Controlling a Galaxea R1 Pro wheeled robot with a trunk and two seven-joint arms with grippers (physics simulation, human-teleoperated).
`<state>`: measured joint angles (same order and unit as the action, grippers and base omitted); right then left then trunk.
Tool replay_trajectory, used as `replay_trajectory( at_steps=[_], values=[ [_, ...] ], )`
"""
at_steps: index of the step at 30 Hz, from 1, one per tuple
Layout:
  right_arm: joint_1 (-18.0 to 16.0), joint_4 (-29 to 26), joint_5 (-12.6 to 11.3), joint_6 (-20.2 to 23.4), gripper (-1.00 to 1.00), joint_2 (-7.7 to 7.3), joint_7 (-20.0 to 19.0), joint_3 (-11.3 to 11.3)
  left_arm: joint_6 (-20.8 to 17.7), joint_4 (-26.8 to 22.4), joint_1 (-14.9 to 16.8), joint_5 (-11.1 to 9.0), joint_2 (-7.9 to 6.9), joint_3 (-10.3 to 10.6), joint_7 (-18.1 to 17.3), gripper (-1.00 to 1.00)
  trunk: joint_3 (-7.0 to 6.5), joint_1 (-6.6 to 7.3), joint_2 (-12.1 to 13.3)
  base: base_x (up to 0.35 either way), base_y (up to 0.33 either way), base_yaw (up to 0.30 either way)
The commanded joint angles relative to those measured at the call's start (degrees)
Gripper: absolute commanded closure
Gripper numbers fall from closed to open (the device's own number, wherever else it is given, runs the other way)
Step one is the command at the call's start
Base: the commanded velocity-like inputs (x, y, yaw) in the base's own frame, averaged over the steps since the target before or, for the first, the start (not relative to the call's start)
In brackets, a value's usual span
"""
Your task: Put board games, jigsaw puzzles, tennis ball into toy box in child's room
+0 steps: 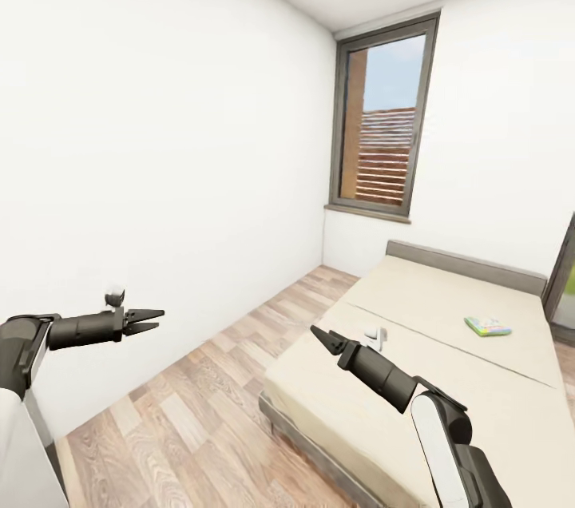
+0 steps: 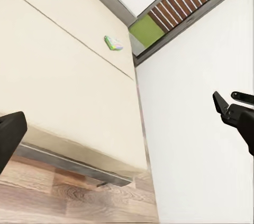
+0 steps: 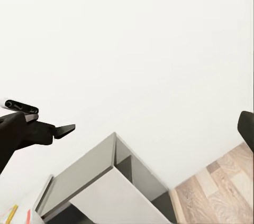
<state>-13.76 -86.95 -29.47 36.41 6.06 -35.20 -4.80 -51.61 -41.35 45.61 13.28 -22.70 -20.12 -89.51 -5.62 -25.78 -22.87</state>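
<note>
A pale blue-white board game [image 1: 487, 325] with a green edge lies flat on the beige bed [image 1: 447, 364], toward its far right side near the low grey headboard. The left wrist view has the same board game [image 2: 113, 43] on the mattress [image 2: 63, 76]. My left gripper [image 1: 153, 319] is held out over the wood floor, open and empty, far left of the bed. My right gripper [image 1: 321, 333] hovers over the bed's near left part, open and empty, well short of the game. A corner of the grey table [image 3: 87, 179] appears in the right wrist view.
The white wall [image 1: 160, 132] runs close along my left side. A strip of wood-plank floor [image 1: 216, 388] lies between wall and bed. A tall grey-framed window [image 1: 383, 125] stands in the far wall, and another grey frame [image 1: 563, 276] is at the right edge.
</note>
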Motion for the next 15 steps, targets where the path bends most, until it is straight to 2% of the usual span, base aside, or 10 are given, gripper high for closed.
replay_trajectory(
  at_steps=[1,9,15],
  values=[
    [0.0,0.0,-0.2,0.4,-1.00,0.06,-0.1,-0.1,-0.6,0.0,0.0,0.6,0.02,-0.2,-0.5,-1.00,0.04,0.00,0.0,-0.192,0.000,-0.275],
    [0.0,0.0,-0.3,0.4,-1.00,0.04,-0.1,-0.1,-0.6,-0.1,0.0,0.6,0.02,-0.2,-0.5,-1.00,0.07,0.00,0.0,-0.188,0.000,-0.275],
    [0.0,0.1,-0.4,0.4,-1.00,0.01,-0.1,-0.2,-0.6,-0.1,0.0,0.6,0.02,-0.2,-0.5,-1.00,0.08,0.00,0.0,-0.058,0.000,-0.275]
  ],
)
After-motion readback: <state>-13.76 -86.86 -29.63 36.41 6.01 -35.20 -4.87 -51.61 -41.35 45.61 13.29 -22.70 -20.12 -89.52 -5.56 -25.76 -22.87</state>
